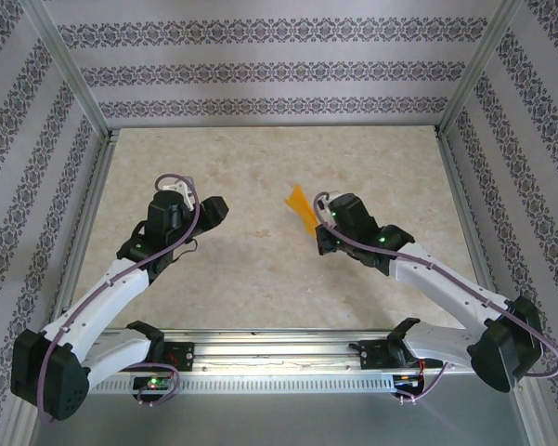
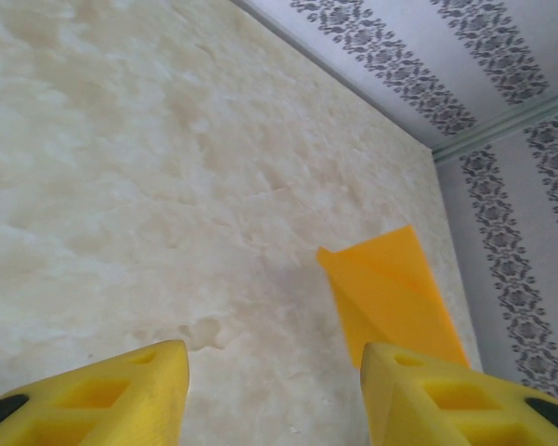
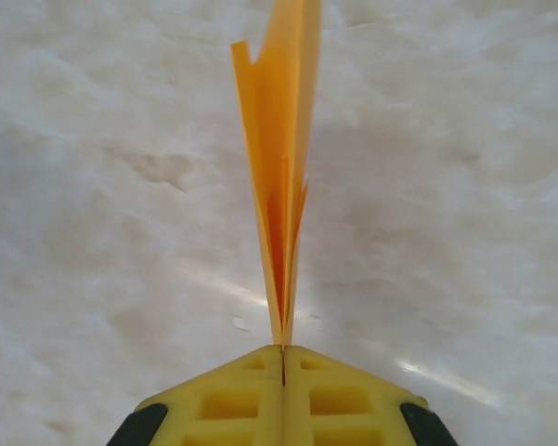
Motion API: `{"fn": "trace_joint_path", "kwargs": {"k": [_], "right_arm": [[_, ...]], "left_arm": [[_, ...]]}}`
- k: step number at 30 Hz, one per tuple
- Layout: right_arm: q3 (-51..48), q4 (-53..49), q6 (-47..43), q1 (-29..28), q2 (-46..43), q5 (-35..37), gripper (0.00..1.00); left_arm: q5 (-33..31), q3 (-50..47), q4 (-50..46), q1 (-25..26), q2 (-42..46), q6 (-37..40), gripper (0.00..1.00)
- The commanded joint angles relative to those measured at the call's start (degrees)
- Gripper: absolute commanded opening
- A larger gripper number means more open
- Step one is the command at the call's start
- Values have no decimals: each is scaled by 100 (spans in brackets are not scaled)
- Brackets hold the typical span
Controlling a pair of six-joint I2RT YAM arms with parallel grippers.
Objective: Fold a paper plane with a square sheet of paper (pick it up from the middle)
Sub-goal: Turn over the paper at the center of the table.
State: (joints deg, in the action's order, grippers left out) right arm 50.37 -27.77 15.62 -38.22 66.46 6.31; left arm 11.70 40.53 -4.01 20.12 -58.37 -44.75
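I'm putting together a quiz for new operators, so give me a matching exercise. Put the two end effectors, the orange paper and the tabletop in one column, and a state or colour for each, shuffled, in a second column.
Column one
1. left yellow-fingered end effector
2. right yellow-fingered end effector
3. folded thin orange paper sheet
4. flat stone-patterned table

Column two
A. pinched at one end between two fingers
B. pale beige, marbled
C. open, nothing between its fingers
D. shut on the paper

Pairs: 1-C, 2-D, 3-A, 4-B
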Motion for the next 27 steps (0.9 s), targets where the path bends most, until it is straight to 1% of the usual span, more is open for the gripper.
{"fn": "trace_joint_path", "kwargs": {"k": [1, 4, 5, 8, 11, 13, 15, 17, 19, 21, 23, 25, 26, 27], "right_arm": [[589, -1214, -914, -496, 248, 2293, 0], [905, -1601, -1023, -800, 663, 3489, 0], [921, -1602, -1023, -854, 797, 3711, 1], [924, -1592, -930, -1050, 1159, 3845, 1], [984, -1663, -746, -1432, 1623, 3801, 2], [1132, -1809, -565, -1662, 1969, 3601, 3], [1331, -1990, -143, -1862, 2359, 3298, 7], [1525, -1935, 37, -1956, 2712, 2328, 13], [1646, -1901, 168, -2140, 3027, 2043, 16], [1817, -1915, 92, -2292, 3278, 1697, 19], [1960, -1892, 89, -2381, 3382, 1465, 23], [1994, -1741, 145, -2373, 3292, 1134, 29], [1969, -1609, 219, -2332, 3172, 874, 33], [1928, -1464, 349, -2218, 3026, 466, 36]], "left_arm": [[-289, -134, -306, -78, 114, 209, 52], [-378, -183, -379, -92, 144, 142, 52], [-443, -188, -432, -96, 159, 124, 52], [-610, -182, -590, -130, 226, 81, 52], [-746, -199, -719, -178, 350, 81, 52], [-830, -227, -774, -204, 430, 76, 52], [-858, -262, -807, -249, 489, 89, 52], [-863, -285, -837, -297, 519, 87, 52], [-832, -309, -848, -352, 511, 35, 52], [-745, -309, -847, -418, 485, -11, 52], [-642, -294, -829, -460, 448, -32, 52], [-543, -288, -805, -495, 402, -18, 53], [-484, -290, -799, -499, 381, 4, 53], [-434, -277, -770, -507, 341, 15, 53]]}}
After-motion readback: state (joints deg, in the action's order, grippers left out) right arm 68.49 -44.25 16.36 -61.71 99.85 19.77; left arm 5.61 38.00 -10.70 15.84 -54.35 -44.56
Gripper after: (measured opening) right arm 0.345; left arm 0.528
